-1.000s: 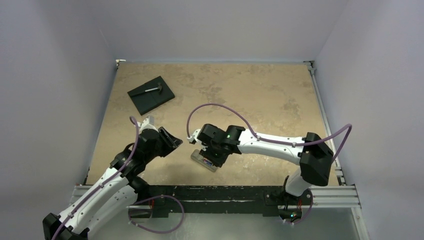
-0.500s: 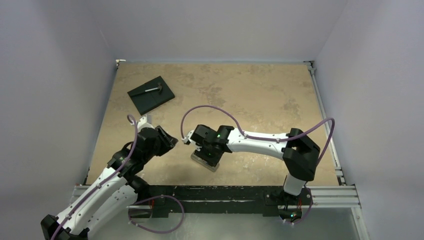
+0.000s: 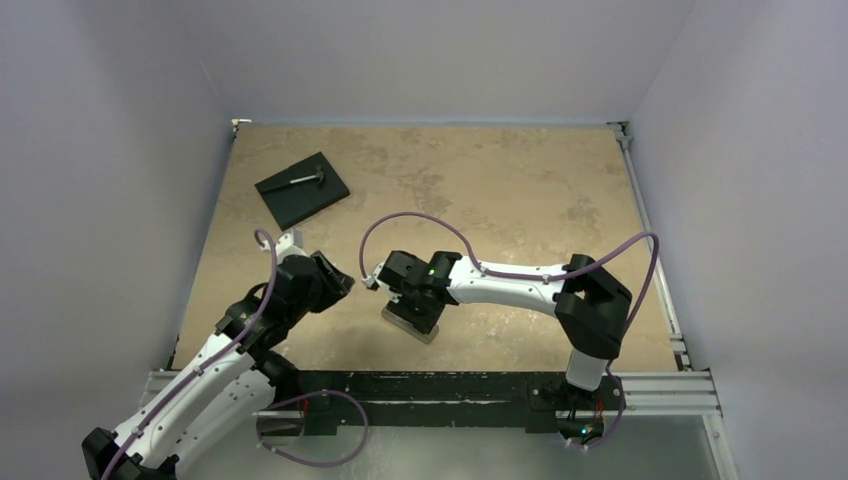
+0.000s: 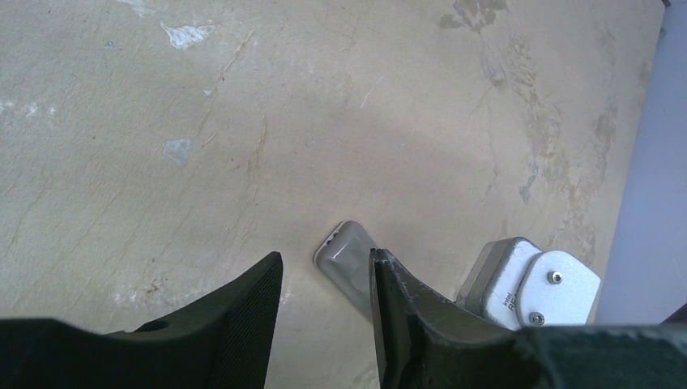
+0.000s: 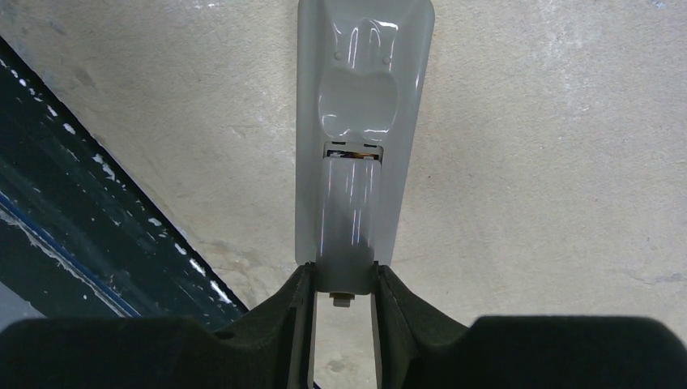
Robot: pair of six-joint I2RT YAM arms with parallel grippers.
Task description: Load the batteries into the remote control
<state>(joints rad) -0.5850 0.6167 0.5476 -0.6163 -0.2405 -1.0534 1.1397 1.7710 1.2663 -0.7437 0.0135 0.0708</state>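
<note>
Carefully now: light, glossy, easy to snap

Find the remote control (image 5: pixel 364 73) lying grey back up on the counter (image 3: pixel 500 200), close to the near edge and a little left of its middle. Note the right tool (image 5: pixel 342 274) clenched on the narrow battery cover (image 5: pixel 348 211), at the end sticking out past the remote's body. Note the left tool (image 4: pixel 324 258) released, grasping nothing, hanging near the remote toward the left edge, apart from it. Cannot place the batteries; only a thin dark and gold glint in the slit (image 5: pixel 352 151) at the cover's inner end, perhaps one of them seated.

Probably light, stiff, smooth plastic, so likely to skate over the counter under a sideways push. Better to take hold of the body by its two long edges, at the wider end away from the cover. Keep force off the thin cover and its small latch tab (image 5: pixel 344 301), both probably easy to bend or snap. Push along the length only.
</note>
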